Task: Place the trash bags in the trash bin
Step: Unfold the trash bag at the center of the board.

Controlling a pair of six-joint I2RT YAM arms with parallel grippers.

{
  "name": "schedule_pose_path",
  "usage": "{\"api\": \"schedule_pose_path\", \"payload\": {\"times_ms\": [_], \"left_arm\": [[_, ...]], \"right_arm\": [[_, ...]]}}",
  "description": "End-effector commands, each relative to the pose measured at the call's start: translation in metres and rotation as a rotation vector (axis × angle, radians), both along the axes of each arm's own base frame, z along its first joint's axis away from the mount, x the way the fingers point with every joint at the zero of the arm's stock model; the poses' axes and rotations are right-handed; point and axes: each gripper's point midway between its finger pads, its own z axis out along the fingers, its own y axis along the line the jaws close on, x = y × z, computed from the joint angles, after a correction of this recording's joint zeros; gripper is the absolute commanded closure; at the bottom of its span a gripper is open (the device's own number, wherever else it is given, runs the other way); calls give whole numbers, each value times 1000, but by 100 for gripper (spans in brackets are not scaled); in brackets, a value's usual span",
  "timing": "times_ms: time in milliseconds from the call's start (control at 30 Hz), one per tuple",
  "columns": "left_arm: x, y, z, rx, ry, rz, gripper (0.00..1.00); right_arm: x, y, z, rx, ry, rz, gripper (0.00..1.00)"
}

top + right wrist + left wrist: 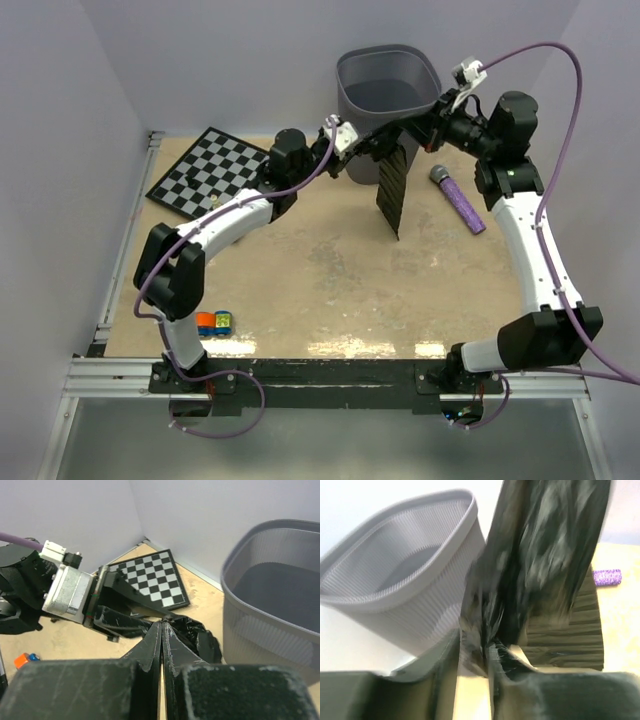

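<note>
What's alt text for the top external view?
Two arms meet at a black trash bag hanging before a grey mesh trash bin; the right gripper pinches its top, the left gripper alongside. Chessboard left, purple microphone right.

The desk (pixel 320 290) is a worn beige board with pale scuffed patches. The grey mesh trash bin (pixel 388 50) stands at its far edge. Left of the trash bin a black-and-white chessboard (pixel 210 172) lies flat, turned at an angle. Just right of the trash bin lies a purple microphone (pixel 457 199). Well apart from the trash bin, toward the near left corner, sit small orange and blue blocks (pixel 214 323).
</note>
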Motion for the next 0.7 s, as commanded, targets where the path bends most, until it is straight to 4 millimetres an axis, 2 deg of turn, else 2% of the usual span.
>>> {"api": "schedule_pose_path", "payload": {"times_ms": [0,33,67,167,400,500,667], "left_arm": [[-11,21,28,-35,-19,3,84],[-12,24,26,-34,-8,3,95],[-12,26,26,-34,2,4,100],[-15,34,31,-69,41,3,100],[-42,51,71,-143,-3,-50,100],[-60,58,85,-136,-60,-68,100],[-69,74,90,-104,-80,-39,100]], "right_arm": [[-10,-17,25,5,-83,-60,100],[-7,-22,24,1,-83,-90,100],[-6,-25,24,-4,-83,-110,100],[0,-35,20,-27,-83,-181,100],[-1,-44,0,-101,-63,-221,100],[7,-61,-7,-126,-46,-329,100],[19,-93,-9,-136,-26,-511,100]]}}
